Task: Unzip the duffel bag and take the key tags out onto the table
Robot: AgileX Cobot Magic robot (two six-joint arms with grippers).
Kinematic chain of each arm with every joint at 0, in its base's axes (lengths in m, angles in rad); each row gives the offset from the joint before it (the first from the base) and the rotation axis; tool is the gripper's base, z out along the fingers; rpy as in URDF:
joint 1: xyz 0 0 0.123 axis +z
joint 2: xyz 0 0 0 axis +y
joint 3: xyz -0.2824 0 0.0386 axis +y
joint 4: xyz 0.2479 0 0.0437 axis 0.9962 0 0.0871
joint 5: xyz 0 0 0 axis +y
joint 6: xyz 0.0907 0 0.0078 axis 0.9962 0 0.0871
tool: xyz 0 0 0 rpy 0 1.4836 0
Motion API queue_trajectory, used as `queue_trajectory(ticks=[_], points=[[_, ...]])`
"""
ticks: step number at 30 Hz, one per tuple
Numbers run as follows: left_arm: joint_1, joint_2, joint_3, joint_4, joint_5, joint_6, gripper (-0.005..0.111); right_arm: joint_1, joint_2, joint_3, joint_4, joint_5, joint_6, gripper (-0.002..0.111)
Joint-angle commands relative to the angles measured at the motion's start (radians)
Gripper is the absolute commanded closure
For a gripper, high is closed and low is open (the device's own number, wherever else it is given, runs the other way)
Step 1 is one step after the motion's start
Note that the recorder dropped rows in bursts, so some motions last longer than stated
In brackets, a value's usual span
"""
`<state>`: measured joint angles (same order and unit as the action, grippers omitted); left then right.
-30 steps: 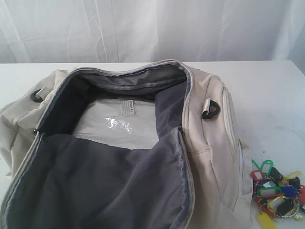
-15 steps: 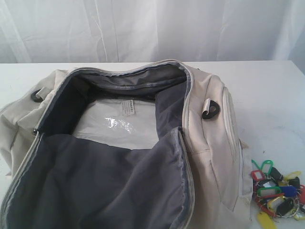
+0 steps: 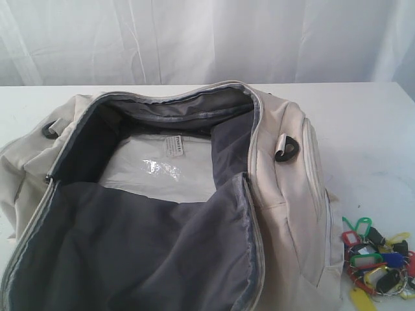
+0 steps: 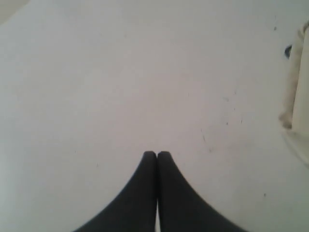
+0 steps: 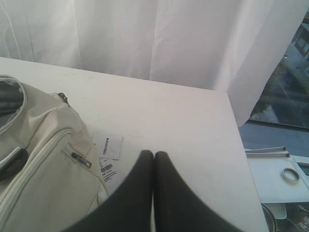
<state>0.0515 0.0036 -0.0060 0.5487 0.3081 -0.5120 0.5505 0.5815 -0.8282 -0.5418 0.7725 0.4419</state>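
The cream duffel bag [image 3: 285, 194] lies on the white table [image 3: 369, 123] with its main zipper undone and its flap folded toward the front, dark grey lining [image 3: 142, 253] showing. Inside lies a clear plastic packet [image 3: 162, 170]. The key tags [image 3: 379, 259], red, blue, green, yellow and black on rings, rest on the table right of the bag. Neither gripper appears in the exterior view. My left gripper [image 4: 157, 153] is shut and empty over bare tabletop, a bag edge [image 4: 297, 92] at the side. My right gripper [image 5: 154, 153] is shut and empty beside the bag [image 5: 38, 159].
A white paper barcode tag [image 5: 107, 154] lies on the table by the bag's side pocket zipper [image 5: 79, 159]. White curtains [image 3: 207, 39] hang behind the table. Past the table's edge [image 5: 236, 125] sits a tray with a tape roll [image 5: 290, 175].
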Motion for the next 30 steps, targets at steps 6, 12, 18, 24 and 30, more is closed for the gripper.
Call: queue_trajectory(ticks=[6, 12, 18, 24, 30], points=[[0.072, -0.004, 0.006, 0.024, -0.135, -0.002, 0.107, 0.001, -0.007, 0.003, -0.009, -0.013, 0.0, 0.108], [0.072, -0.004, 0.006, 0.024, -0.133, -0.002, 0.107, 0.001, -0.007, 0.003, -0.009, -0.013, 0.0, 0.108], [0.063, -0.004, 0.006, -0.275, -0.097, 0.0, 0.107, 0.001, -0.007, 0.003, -0.009, -0.013, 0.0, 0.108], [0.063, -0.004, 0.006, -0.629, -0.098, 0.0, 0.107, 0.001, -0.007, 0.003, -0.009, -0.013, 0.0, 0.108], [0.063, -0.004, 0.006, -0.697, -0.098, 0.0, 0.107, 0.001, -0.007, 0.003, -0.009, -0.013, 0.0, 0.108]])
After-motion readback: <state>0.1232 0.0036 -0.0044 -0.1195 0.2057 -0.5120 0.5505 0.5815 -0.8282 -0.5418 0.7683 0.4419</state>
